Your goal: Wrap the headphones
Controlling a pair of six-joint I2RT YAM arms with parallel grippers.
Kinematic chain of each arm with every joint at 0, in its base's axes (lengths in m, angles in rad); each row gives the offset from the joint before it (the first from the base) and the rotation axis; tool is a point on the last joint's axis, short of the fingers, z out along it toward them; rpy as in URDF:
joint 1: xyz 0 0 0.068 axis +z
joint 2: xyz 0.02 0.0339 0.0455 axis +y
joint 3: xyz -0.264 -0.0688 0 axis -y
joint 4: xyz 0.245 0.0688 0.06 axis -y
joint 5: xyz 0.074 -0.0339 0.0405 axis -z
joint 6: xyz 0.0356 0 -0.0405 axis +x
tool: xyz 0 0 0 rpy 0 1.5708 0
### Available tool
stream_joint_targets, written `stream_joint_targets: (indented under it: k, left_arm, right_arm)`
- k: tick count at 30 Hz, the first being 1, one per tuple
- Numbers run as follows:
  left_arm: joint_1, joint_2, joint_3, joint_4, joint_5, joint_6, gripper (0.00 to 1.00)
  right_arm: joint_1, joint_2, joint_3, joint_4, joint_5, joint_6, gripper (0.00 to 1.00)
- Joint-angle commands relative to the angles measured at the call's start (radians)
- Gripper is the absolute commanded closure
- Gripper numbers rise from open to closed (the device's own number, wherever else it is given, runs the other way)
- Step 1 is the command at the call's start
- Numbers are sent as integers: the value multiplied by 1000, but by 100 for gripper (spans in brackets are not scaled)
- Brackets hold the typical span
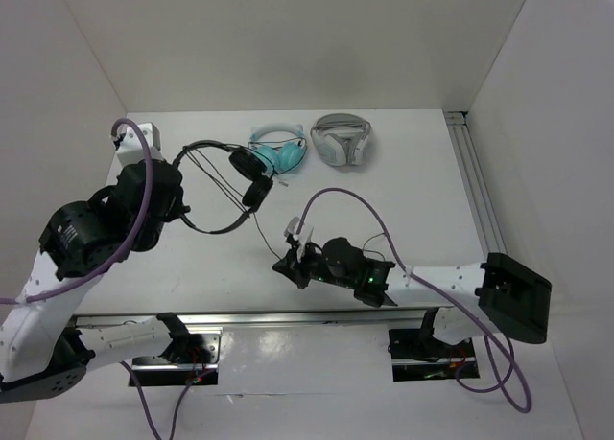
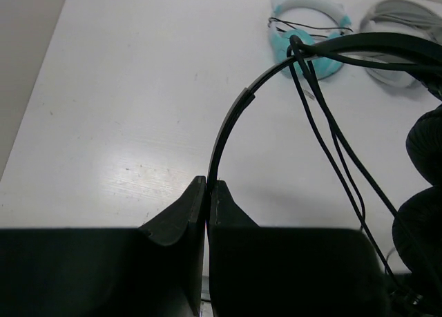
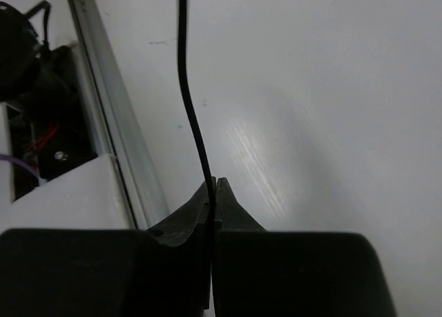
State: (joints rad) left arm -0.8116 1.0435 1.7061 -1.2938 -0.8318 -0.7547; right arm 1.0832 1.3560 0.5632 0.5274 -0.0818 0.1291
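Note:
The black headphones (image 1: pixel 257 193) are held above the table's left-middle, with their thin headband (image 2: pixel 235 117) arching up and the round earpads (image 2: pixel 423 144) at the right of the left wrist view. My left gripper (image 1: pixel 184 214) is shut on the headband (image 2: pixel 208 183). Several strands of the thin black cable (image 2: pixel 331 137) run across the headband's span. One strand (image 1: pixel 264 231) leads down to my right gripper (image 1: pixel 285 263), which is shut on the cable (image 3: pixel 185 75) near the table's front edge, as the right wrist view (image 3: pixel 214 184) shows.
Teal headphones (image 1: pixel 278 152) and bulkier white-grey headphones (image 1: pixel 342 139) lie at the back of the table; both also show in the left wrist view (image 2: pixel 304 34) (image 2: pixel 407 16). A metal rail (image 1: pixel 475 191) runs along the right side, another (image 3: pixel 103 103) along the front edge.

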Motion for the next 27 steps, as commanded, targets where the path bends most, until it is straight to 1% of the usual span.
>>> stream_joint_targets:
  k: [1, 2, 4, 5, 6, 7, 9, 10, 11, 13, 14, 16, 20, 22, 26, 27]
  left_arm:
    - [101, 29, -31, 155, 22, 60, 100]
    - [117, 50, -55, 180, 22, 84, 100]
    - [146, 75, -86, 194, 31, 97, 100]
    - [146, 84, -108, 229, 45, 127, 100]
    - [146, 84, -156, 247, 45, 141, 100]
    - [155, 96, -183, 263, 45, 141, 100]
    - [155, 107, -253, 310, 82, 196, 100]
    - [155, 121, -275, 324, 100, 215, 100]
    - [155, 136, -293, 338, 135, 233, 100]
    - [155, 148, -335, 349, 158, 264, 100]
    - [155, 148, -353, 364, 199, 290, 100]
    - [155, 148, -399, 376, 209, 327, 100]
    - [155, 98, -457, 405, 266, 367, 100]
    - [141, 75, -480, 415, 316, 399, 100]
    - [83, 73, -503, 406, 382, 417, 100]
    - [51, 73, -504, 406, 396, 417, 100]
  right_arm:
    - [87, -116, -14, -26, 184, -5, 100]
    - [128, -165, -14, -71, 201, -14, 100]
    - [171, -199, 12, -125, 266, -25, 100]
    - [220, -225, 27, -183, 287, -51, 100]
    - [246, -235, 46, -211, 318, -60, 100]
    - [270, -244, 79, -236, 380, -71, 100]
    - [316, -259, 108, -295, 430, -103, 100]
    - [316, -270, 134, -312, 470, -114, 100]
    - [326, -270, 147, -329, 487, -124, 100]
    - [327, -270, 174, -383, 519, -149, 100]
    - [327, -270, 200, -403, 546, -160, 100]
    - [327, -270, 228, -466, 573, -171, 100]
    - [327, -279, 288, -552, 675, -190, 100]
    - [327, -279, 306, -590, 740, -200, 100]
    - [336, -288, 349, -629, 792, -238, 100]
    - [336, -288, 369, -629, 806, -238, 98]
